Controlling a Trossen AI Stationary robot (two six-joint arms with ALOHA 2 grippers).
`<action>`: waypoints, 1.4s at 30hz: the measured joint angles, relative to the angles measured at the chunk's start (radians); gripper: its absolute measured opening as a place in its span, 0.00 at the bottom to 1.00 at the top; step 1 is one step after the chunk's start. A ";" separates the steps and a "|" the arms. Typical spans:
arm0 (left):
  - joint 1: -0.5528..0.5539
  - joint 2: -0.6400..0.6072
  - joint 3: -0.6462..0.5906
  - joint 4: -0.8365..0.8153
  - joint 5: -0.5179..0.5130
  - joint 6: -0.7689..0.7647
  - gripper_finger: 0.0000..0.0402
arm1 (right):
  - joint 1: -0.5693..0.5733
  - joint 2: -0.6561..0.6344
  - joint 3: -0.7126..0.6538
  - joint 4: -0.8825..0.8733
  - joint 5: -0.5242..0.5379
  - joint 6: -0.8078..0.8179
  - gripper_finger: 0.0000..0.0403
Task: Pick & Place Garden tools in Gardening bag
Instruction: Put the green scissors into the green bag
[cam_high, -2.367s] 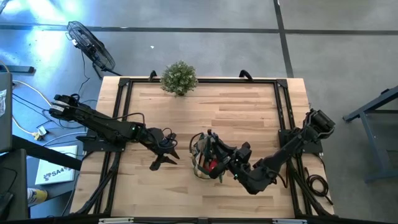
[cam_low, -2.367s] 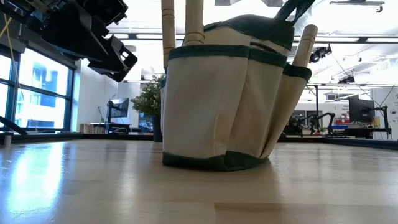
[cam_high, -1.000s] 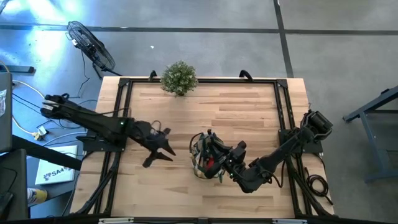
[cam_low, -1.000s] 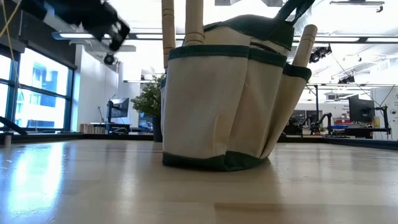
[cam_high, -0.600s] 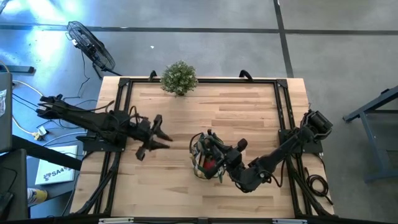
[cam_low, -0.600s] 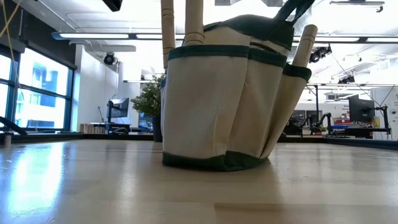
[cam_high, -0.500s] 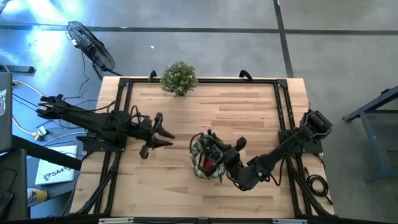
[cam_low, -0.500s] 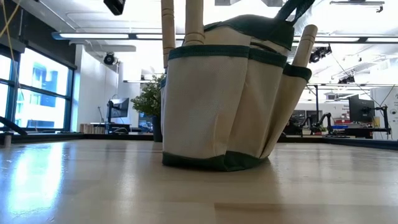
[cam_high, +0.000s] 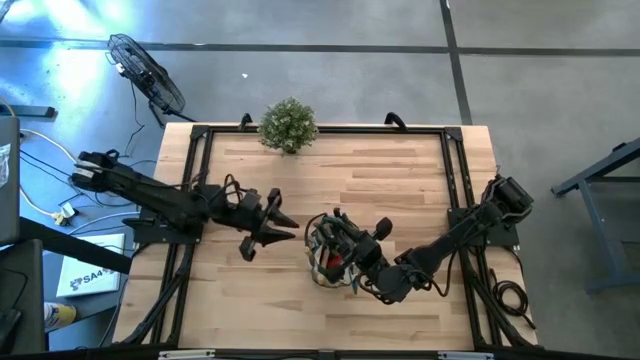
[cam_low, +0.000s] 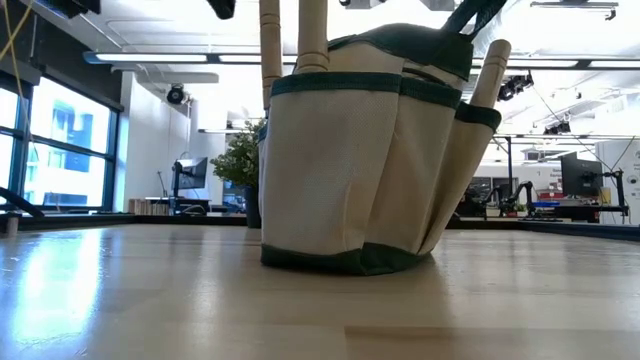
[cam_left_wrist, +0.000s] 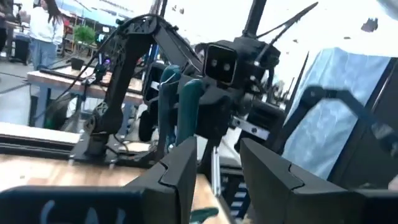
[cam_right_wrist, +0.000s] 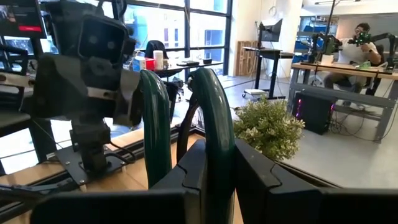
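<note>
The olive and tan gardening bag stands upright on its base, right of the table's middle; it also shows in the low view. Two wooden tool handles stick up out of its mouth, a third out of a side pocket, and a red piece lies inside. My right gripper is over the bag's mouth, shut on the green-handled pruners. My left gripper is open and empty in the air just left of the bag, as its wrist view shows. My right gripper pinches one of the pruners' two green handles between its two fingers. The second handle stands free beside it. Both handles stand about upright. The pruners' lower end is hidden by the gripper and the bag.
A bushy potted plant stands at the table's far edge, left of centre. Bare wooden tabletop lies between plant and bag and along the near edge. A black frame runs around the table.
My left gripper has risen out of the low view, swung first toward the far-left, then come back toward the bag, staying open. My right gripper has shifted slightly toward the bag. The bag has kept still.
</note>
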 joint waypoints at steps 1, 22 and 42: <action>-0.002 0.021 0.000 0.035 -0.004 -0.015 0.30 | 0.000 0.000 0.000 0.001 0.000 0.000 0.10; -0.002 0.144 0.116 -0.005 -0.061 0.000 0.30 | -0.011 0.000 0.000 -0.058 -0.023 0.079 0.10; 0.000 0.283 0.218 -0.011 -0.013 0.004 0.30 | -0.009 0.001 0.000 -0.058 -0.035 0.080 0.10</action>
